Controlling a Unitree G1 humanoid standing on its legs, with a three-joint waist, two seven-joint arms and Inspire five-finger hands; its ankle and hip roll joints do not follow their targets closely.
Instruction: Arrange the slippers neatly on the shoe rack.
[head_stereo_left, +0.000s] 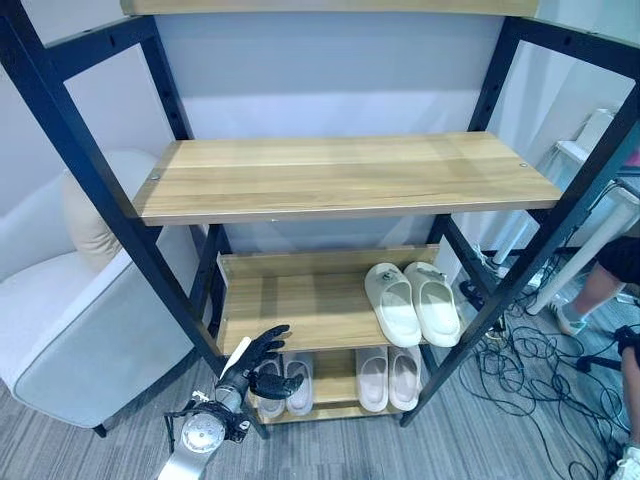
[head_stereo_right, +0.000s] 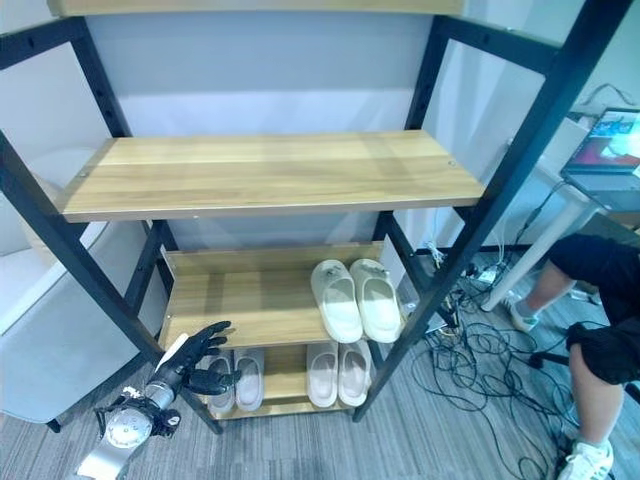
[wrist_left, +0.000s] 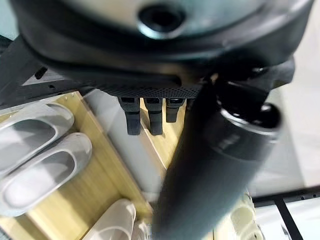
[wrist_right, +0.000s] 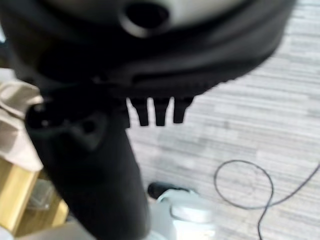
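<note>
The robot's left hand (head_stereo_left: 258, 362) hovers at the lower left front of the shoe rack (head_stereo_left: 345, 178), fingers straight and loosely spread, holding nothing, just in front of the bottom shelf's left pair of slippers (head_stereo_left: 287, 383). A second pale pair (head_stereo_left: 389, 376) sits beside it on the same shelf, well to the right. A third, cream pair (head_stereo_left: 412, 302) lies side by side, toes toward the back, at the right end of the middle shelf (head_stereo_left: 290, 310). The right hand (wrist_right: 157, 112) hangs over grey carpet (wrist_right: 260, 120), its fingers apparently straight, though the close view is poor. A seated person's legs (head_stereo_right: 590, 330) show at right.
</note>
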